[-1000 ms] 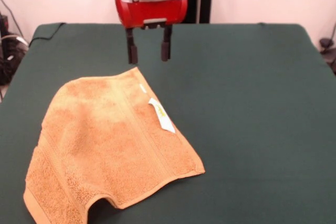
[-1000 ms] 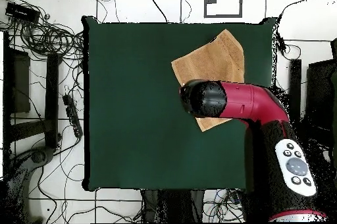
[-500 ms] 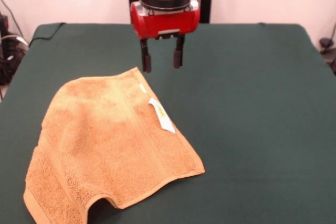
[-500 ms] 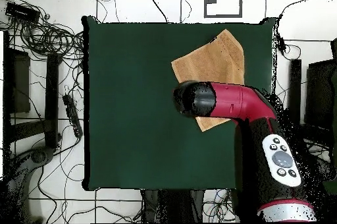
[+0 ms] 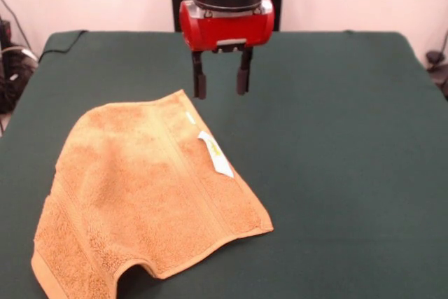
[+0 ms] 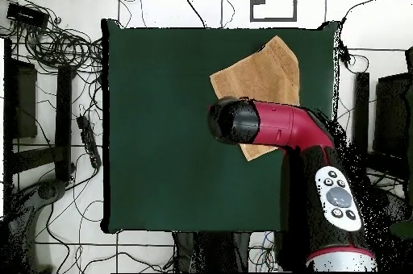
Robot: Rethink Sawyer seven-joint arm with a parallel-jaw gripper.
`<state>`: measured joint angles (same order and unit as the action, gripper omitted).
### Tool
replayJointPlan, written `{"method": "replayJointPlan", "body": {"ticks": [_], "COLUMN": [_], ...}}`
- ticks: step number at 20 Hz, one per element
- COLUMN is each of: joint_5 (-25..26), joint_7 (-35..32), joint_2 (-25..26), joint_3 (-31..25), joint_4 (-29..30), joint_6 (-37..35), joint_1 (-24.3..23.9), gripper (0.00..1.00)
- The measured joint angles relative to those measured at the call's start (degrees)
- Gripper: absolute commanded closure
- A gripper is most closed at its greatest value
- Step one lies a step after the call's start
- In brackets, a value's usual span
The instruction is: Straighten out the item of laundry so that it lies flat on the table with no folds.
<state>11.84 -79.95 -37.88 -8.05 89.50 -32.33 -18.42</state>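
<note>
The table is the biggest thing here, a wide surface covered in dark green fabric, and most of it is bare. The towel lies on it in the front view toward the lower left, and in the overhead view near the upper right corner of the table. It is a tan-orange terry cloth and it is not flat: its outline is irregular, one lower edge curls up from the table, and a fold runs along the border band. A small white care tag lies on this band.

The arm reaches over the towel in the overhead view and hides a part of it, so I cannot say how the covered corner lies. The gripper hangs high above the towel's edge on the tag side, not touching it. Its two fingers are apart and nothing is between them.

In my judgement the step in hand is to approach a corner for a pull. To do it well, the gripper should come down on the far corner near the tag, pinch only one layer of cloth close to the edge, and draw it outward and low, away from the bulk, so that the fold opens and does not drag the whole towel.
</note>
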Motion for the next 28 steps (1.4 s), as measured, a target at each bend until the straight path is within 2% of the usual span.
{"method": "replayJointPlan", "body": {"ticks": [6, 19, 28], "joint_5": [-1.19, -2.84, -2.88], "joint_7": [0.0, 0.0, 0.0], "joint_2": [0.97, 7.19, 9.86], "joint_3": [1.2, 1.26, 2.23], "joint_4": [-1.52, -7.64, -15.4], "joint_6": [0.0, -1.68, -11.79], "joint_1": [1.14, 1.48, 1.37], "gripper": [0.0, 0.0, 0.0]}}
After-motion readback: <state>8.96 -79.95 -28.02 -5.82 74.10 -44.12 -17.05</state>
